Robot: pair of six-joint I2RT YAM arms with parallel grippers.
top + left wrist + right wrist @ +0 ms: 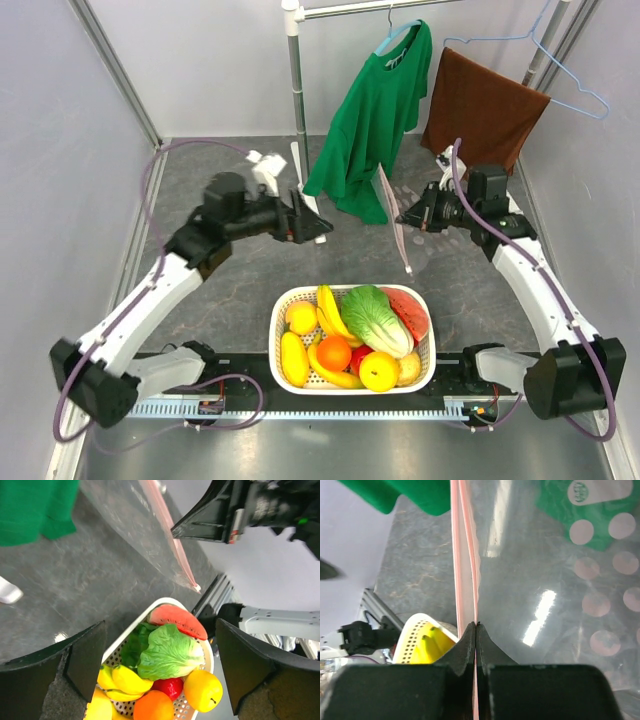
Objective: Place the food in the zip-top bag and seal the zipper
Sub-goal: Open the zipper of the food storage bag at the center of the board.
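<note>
The food lies in a white basket (pixel 278 330) at the near edge: a leafy green cabbage (pixel 378 318) (pixel 170 652), an orange (pixel 334 352) (pixel 154 706) and a round yellow fruit (pixel 379 371) (pixel 202 690). My left gripper (pixel 318 222) (pixel 159 645) hovers open above and behind the basket, holding nothing. My right gripper (pixel 405 215) (pixel 476 626) is shut on the pink zipper (pixel 465 555) (pixel 172 545) of the dotted clear zip-top bag (pixel 545 580) (pixel 396 225), which hangs off the table between the two grippers.
Bananas (pixel 330 310) and a watermelon slice (pixel 410 312) share the basket. A green T-shirt (pixel 375 110) and a brown towel (pixel 480 105) hang from a rack (pixel 295 90) at the back. Walls close in on both sides.
</note>
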